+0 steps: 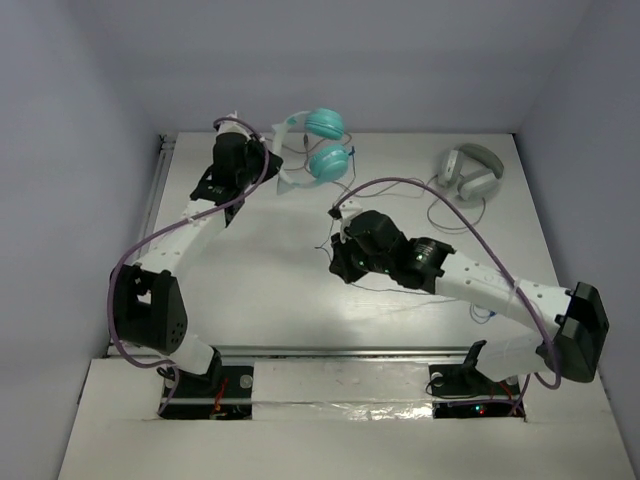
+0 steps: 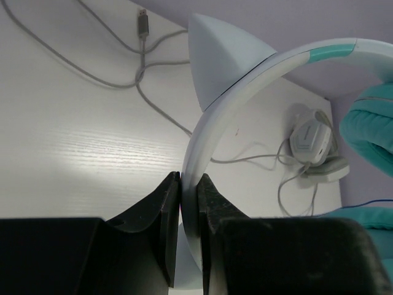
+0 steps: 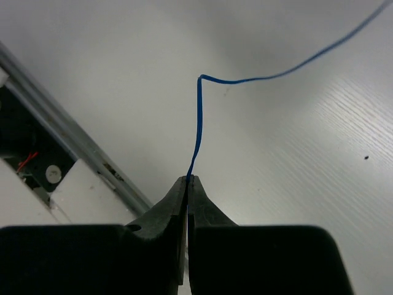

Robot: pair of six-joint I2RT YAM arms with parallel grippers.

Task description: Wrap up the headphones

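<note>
The headphones [image 1: 325, 140], with two round teal ear cups and a pale headband, are held off the table at the back centre. My left gripper [image 1: 268, 160] is shut on the headband [image 2: 245, 80], its jaws [image 2: 189, 184] pinching the band's edge, with a teal ear cup [image 2: 374, 117] at the right. My right gripper [image 1: 340, 266] is over the middle of the table, pointing toward the near left. In the right wrist view it [image 3: 189, 178] is shut on the thin blue cable [image 3: 198, 123], which rises from the tips and bends away to the upper right.
Grey-white headphones [image 1: 470, 170] lie at the back right with a loose grey cable [image 1: 450, 215]; they also show in the left wrist view [image 2: 313, 141], with a USB plug [image 2: 142, 24]. A metal rail [image 1: 330, 350] runs along the near table edge. Walls enclose the table.
</note>
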